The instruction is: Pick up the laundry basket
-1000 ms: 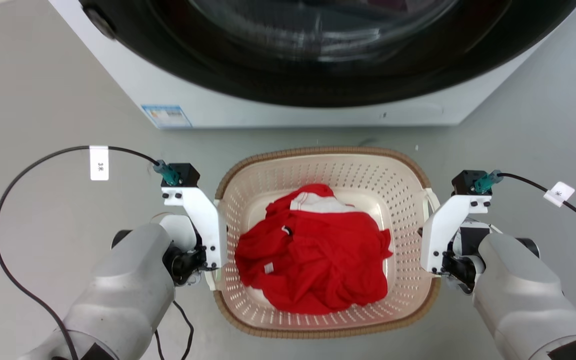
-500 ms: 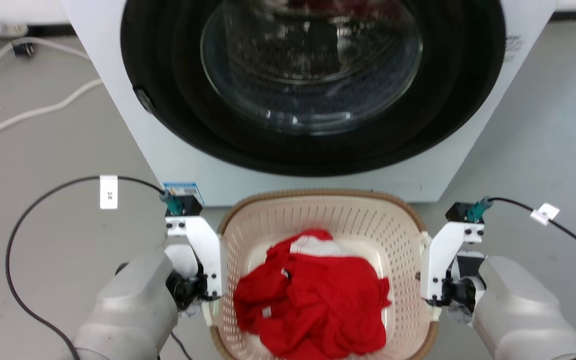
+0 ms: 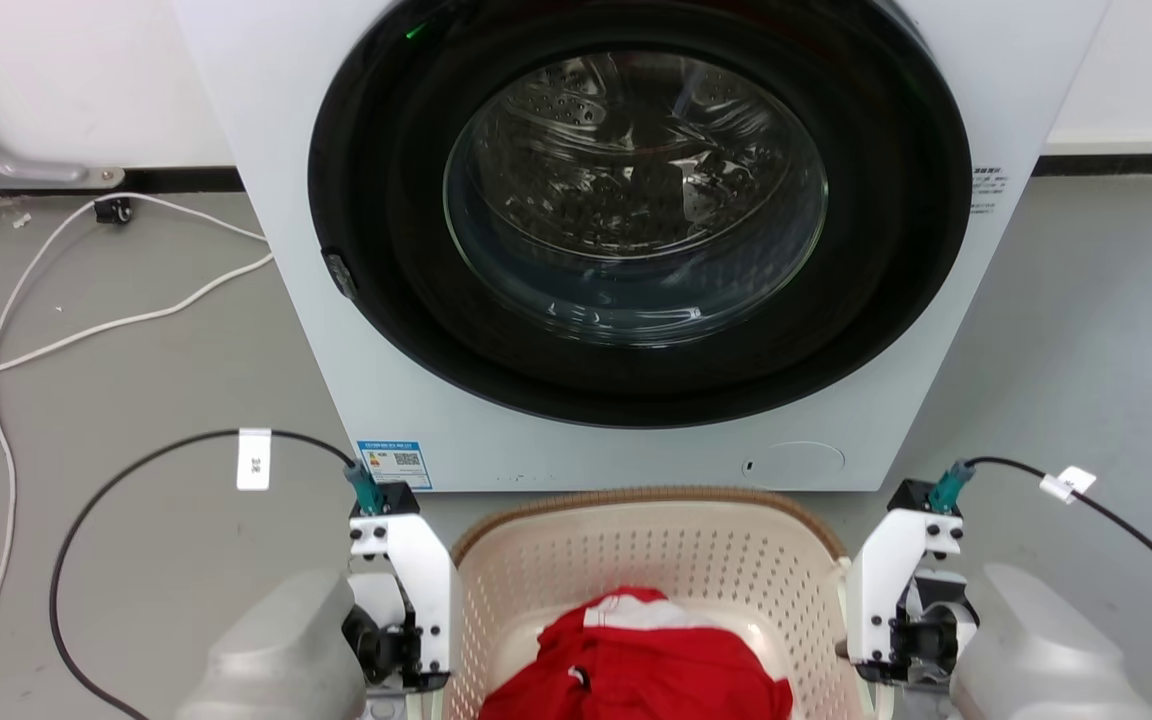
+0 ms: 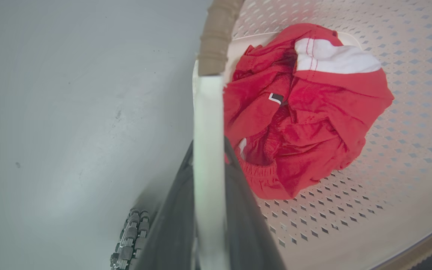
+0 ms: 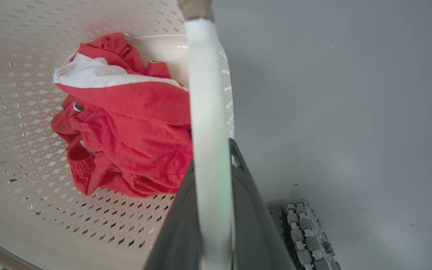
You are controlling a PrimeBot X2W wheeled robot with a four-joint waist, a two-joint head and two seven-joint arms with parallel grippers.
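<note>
The cream perforated laundry basket [image 3: 656,540] with a brown rim sits low in the head view, just in front of the washer. It holds a crumpled red and white garment [image 3: 636,670]. My two white wrist brackets flank it, left [image 3: 406,570] and right [image 3: 886,570]. In the left wrist view, my left gripper [image 4: 208,146] is shut on the basket's white handle [image 4: 208,112]. The right wrist view shows my right gripper [image 5: 212,157] shut on the opposite white handle [image 5: 204,82]. The garment [image 4: 302,112] lies on the basket floor [image 5: 99,210].
A white washing machine [image 3: 276,250] with its round glass door [image 3: 636,190] closed stands directly behind the basket. White cables [image 3: 86,330] trail over the grey floor at left. Black cables loop from both wrists. A roller wheel [image 5: 306,232] of the base shows beneath.
The whole head picture has shifted: the camera now takes in the washer door, with the basket at the bottom edge. Both grippers stay at the basket's two sides.
</note>
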